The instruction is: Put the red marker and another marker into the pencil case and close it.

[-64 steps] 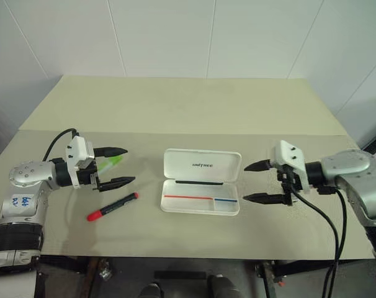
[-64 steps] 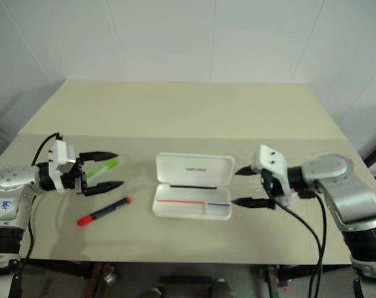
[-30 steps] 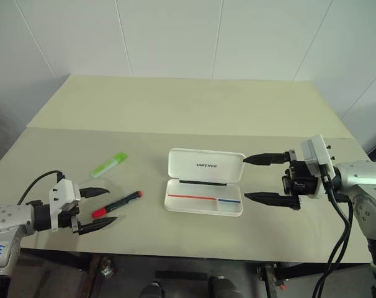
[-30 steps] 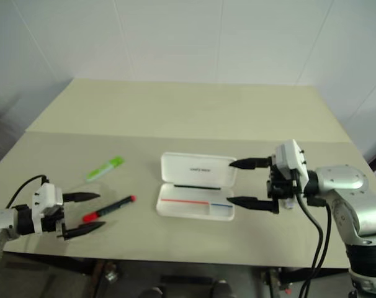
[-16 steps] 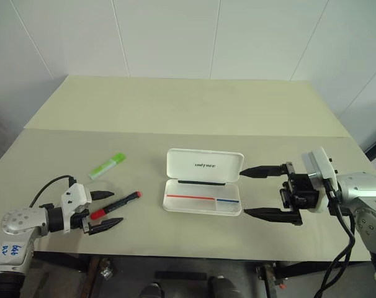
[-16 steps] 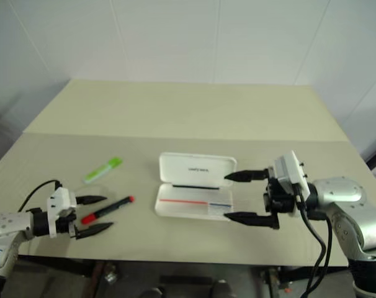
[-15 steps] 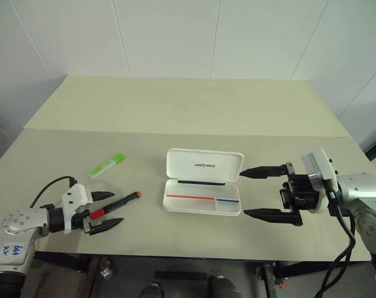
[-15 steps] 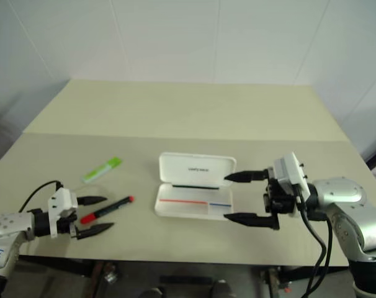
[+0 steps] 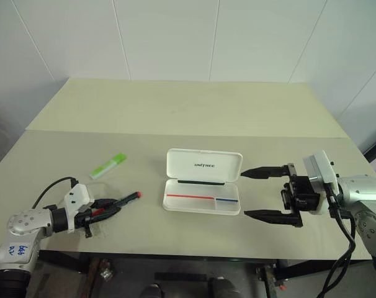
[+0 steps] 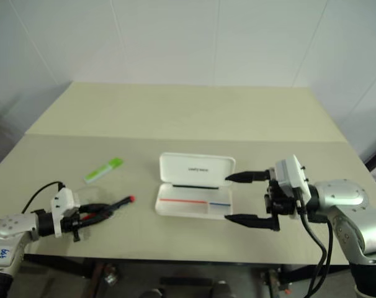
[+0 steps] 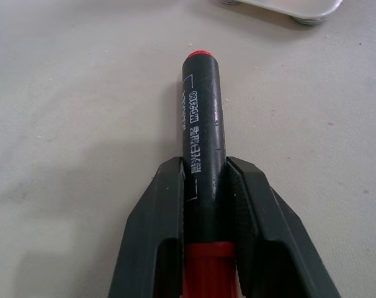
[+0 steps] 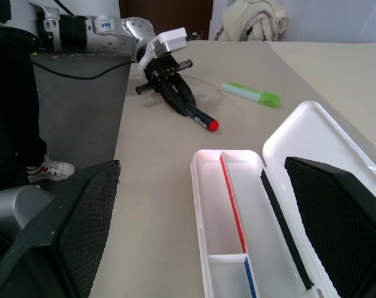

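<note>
- While your right gripper [image 9: 264, 193] hangs with its two black fingers spread wide apart, your left gripper [image 9: 111, 205] is clamped on the red marker [image 9: 116, 203], low on the table [image 9: 194, 112] near its front left edge.
- In the left wrist view you see both fingers [image 11: 157, 230] pressed against the marker's black barrel just above the red cap, with the red end pointing away from the gripper and the marker lying on the table surface.
- You can see the marker's red tip [image 10: 131, 199] sticking out past the fingertips, aimed toward the pencil case [image 9: 203, 189], which sits well apart from it.
- Your pencil case lies open at the middle of the table: the lid [image 9: 204, 165] with its small dark logo is folded back to the far side, and the tray [image 9: 202, 204] with the red-and-blue stripe faces up.
- You will find the green marker [image 9: 108, 166] lying flat on the table, beyond the left gripper and to the left of the case, touching neither.
- Your right gripper sits just to the right of the case, its fingers pointing left toward it, one finger level with the lid and the other near the tray's front corner; it holds nothing and does not touch the case.
- From the right wrist view you look across the open tray [image 12: 228, 211] to the left gripper [image 12: 179, 99] and the green marker [image 12: 251, 94] beyond.
</note>
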### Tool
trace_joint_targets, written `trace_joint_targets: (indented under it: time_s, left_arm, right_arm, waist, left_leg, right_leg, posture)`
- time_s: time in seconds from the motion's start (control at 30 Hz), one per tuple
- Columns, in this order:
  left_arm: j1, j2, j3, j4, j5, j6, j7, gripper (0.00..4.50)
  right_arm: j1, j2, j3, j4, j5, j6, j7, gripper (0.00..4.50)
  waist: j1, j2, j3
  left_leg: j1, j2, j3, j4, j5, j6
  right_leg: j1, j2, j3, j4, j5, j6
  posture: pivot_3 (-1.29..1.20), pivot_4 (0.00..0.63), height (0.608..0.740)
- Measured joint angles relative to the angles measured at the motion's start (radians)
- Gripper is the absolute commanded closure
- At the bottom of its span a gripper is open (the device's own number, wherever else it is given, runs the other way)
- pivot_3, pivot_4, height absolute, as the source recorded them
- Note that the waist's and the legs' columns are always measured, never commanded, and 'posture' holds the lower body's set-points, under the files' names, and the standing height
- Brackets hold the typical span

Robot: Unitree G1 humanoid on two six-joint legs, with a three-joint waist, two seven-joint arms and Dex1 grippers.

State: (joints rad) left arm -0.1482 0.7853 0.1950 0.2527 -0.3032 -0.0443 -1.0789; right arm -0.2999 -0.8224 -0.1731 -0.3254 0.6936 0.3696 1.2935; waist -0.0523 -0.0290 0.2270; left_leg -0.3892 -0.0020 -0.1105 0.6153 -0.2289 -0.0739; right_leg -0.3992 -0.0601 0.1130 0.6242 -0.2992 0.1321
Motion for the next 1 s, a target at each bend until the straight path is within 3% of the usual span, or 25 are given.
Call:
trace_joint_targets:
  time_s: [0.3,0.57,0.7,1.0]
  left_arm:
    - [-0.005,-0.005,0.000,-0.009,-0.010,0.000,-0.005,3.87]
    - [-0.102,-0.006,-0.007,-0.158,-0.093,0.053,-0.066,3.87]
    - [-0.163,-0.007,-0.045,-0.212,-0.105,0.100,-0.082,3.87]
    - [-0.276,-0.065,-0.176,-0.250,-0.098,0.164,-0.116,3.87]
  right_arm:
    - [-0.004,0.000,0.012,0.047,-0.037,-0.047,0.015,0.00]
    - [-0.001,0.006,0.012,0.060,-0.044,-0.062,0.020,0.00]
    - [0.014,0.009,0.012,0.060,-0.047,-0.065,0.018,0.00]
    - [0.079,0.011,0.006,0.037,-0.049,-0.067,-0.022,0.00]
  waist:
    - [0.001,0.000,0.000]
    - [0.003,0.000,0.000]
    - [0.002,0.000,0.000]
    - [0.004,0.000,0.000]
  left_leg:
    - [0.000,0.000,0.000,-0.001,0.000,0.000]
    - [0.000,0.000,0.000,-0.001,0.000,0.000]
    - [0.000,0.000,0.000,-0.002,0.000,-0.001]
    - [-0.001,0.000,0.000,-0.002,0.000,-0.001]
  right_leg:
    - [0.000,0.000,0.000,0.000,0.002,0.006]
    - [0.000,0.000,0.000,-0.001,0.002,0.006]
    - [0.000,0.000,-0.001,-0.001,0.008,0.016]
    - [0.000,0.000,-0.001,-0.002,0.008,0.016]
  posture:
    - [0.00,0.150,0.740]
    - [0.00,0.150,0.740]
    - [0.00,0.150,0.740]
    - [0.00,0.150,0.740]
